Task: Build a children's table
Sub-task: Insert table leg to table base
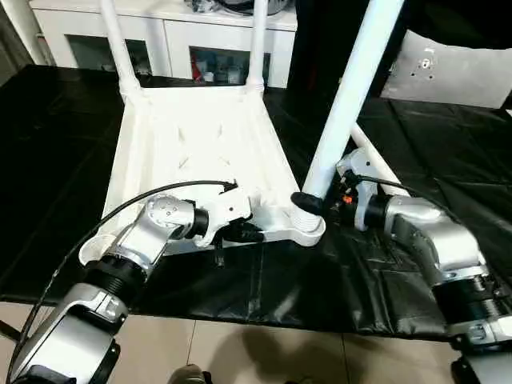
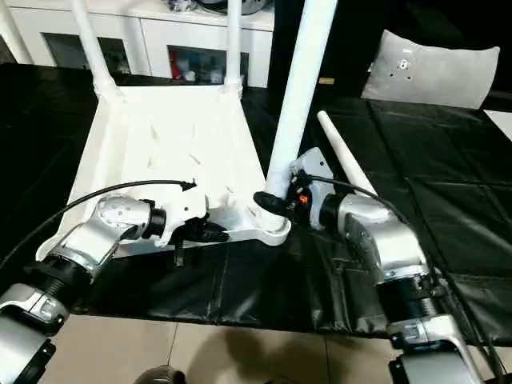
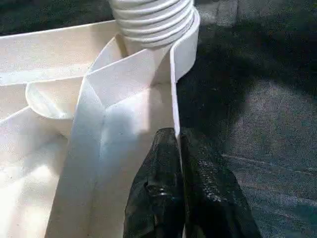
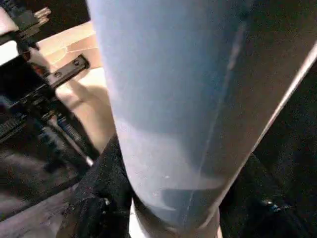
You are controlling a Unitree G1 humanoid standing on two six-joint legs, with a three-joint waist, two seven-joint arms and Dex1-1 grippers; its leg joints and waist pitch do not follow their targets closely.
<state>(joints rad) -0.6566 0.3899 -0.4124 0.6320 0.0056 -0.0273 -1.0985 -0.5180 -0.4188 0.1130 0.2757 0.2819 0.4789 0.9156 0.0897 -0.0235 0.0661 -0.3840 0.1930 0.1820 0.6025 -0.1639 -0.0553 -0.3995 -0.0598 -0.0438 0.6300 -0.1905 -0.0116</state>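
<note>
The table top (image 1: 196,144) is lying upside down on the black sheet (image 1: 448,144). The left gripper (image 3: 178,148) is pinching its near edge. The right gripper (image 1: 308,204) is squeezing a standing leg (image 1: 344,104) at the near corner.

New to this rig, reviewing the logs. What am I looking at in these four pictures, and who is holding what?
A humanoid robot with two silver arms is building a white plastic children's table. The two wide pictures come from its head, looking down; the two close ones from cameras on its wrists.

The tabletop lies upside down on a black sheet. Two legs stand in its far corners; a spare leg lies on the sheet.

The left pincer is shut on the tabletop's near rim, steadying it. The right pincer grips the third leg near its base, at the near corner socket.
</note>
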